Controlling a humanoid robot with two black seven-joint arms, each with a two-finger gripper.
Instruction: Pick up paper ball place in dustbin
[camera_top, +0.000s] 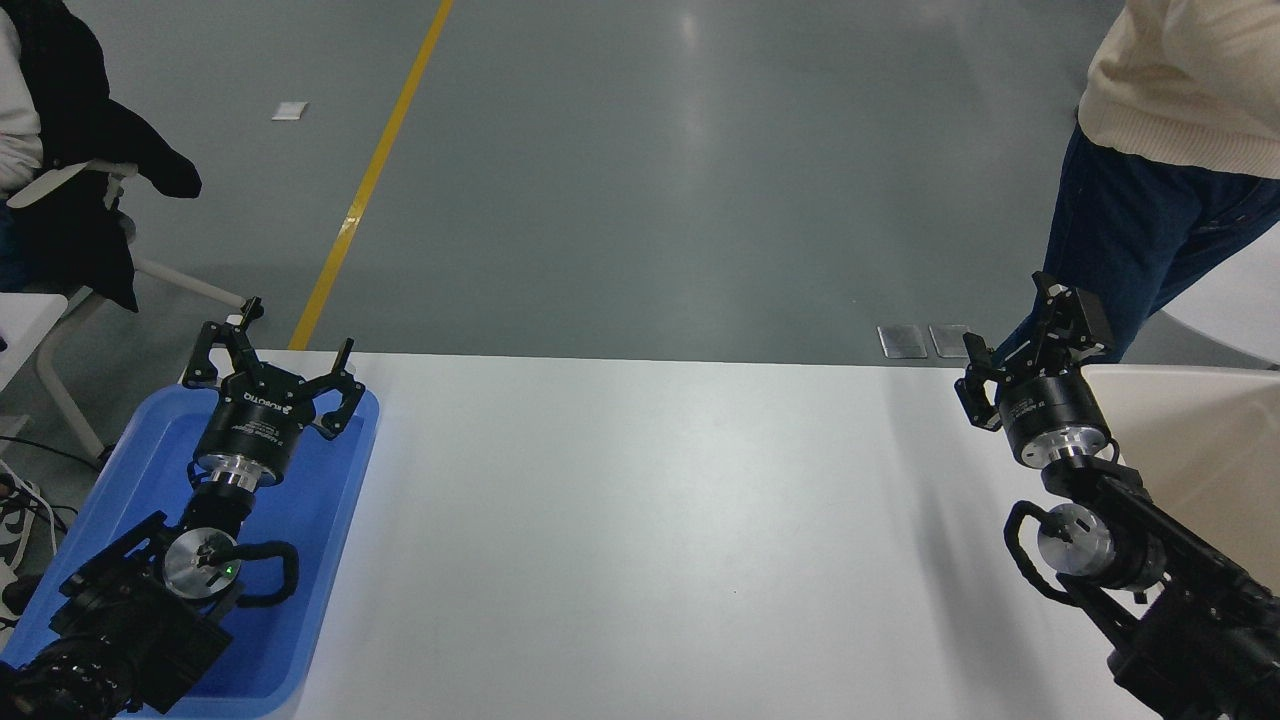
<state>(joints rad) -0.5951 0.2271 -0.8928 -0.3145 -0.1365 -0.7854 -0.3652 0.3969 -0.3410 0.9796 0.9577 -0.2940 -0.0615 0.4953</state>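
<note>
Near edge, lower left: left arm parked over the blue tray (330, 560), which sits on the white surface (640, 530) at its left end. Left gripper (268, 357) points away from camera above the tray's far end, fingers spread wide, holding nothing.

Lower right: right arm comes in from the bottom right corner, raised over the right part of the surface. Right gripper (1030, 340) is near the surface's far right corner, pointing away and slightly left; fingers apart, nothing between them.

Dustbin (1190, 375), cream-beige, stands just beside the surface's right end; right arm covers part of its near wall and inside. Only the far rim and part of the interior show; what shows of the interior is bare.

Paper ball: not visible anywhere in the head view; cannot tell where it is.

Beyond the surface: grey floor with a yellow line (375, 170) running away at upper left. Person in cream sweater and dark jeans (1150, 210) stands at far right behind the dustbin. A chair with a dark jacket (75, 150) at far left.
</note>
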